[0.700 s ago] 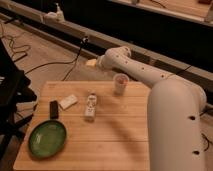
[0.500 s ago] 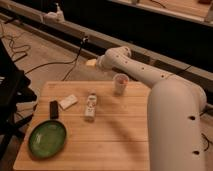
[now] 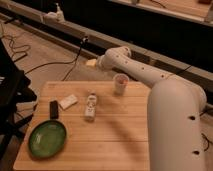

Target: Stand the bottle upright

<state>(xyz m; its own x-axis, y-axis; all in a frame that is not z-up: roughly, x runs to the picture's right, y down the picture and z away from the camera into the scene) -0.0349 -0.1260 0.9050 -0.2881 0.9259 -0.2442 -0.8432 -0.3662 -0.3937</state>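
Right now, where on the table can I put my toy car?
On the table, the widest bare patch lies between the green plate and the arm, nearer than the bottle. The left side is crowded: plate, black bar, white block. The claw hangs past the far edge, left of the cup.

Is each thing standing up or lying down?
bottle: lying on its side on the table
cup: standing upright, open end up
white block: lying flat
black block: lying flat
green plate: flat, nothing on it
hand: open, holding nothing, past the table's far edge
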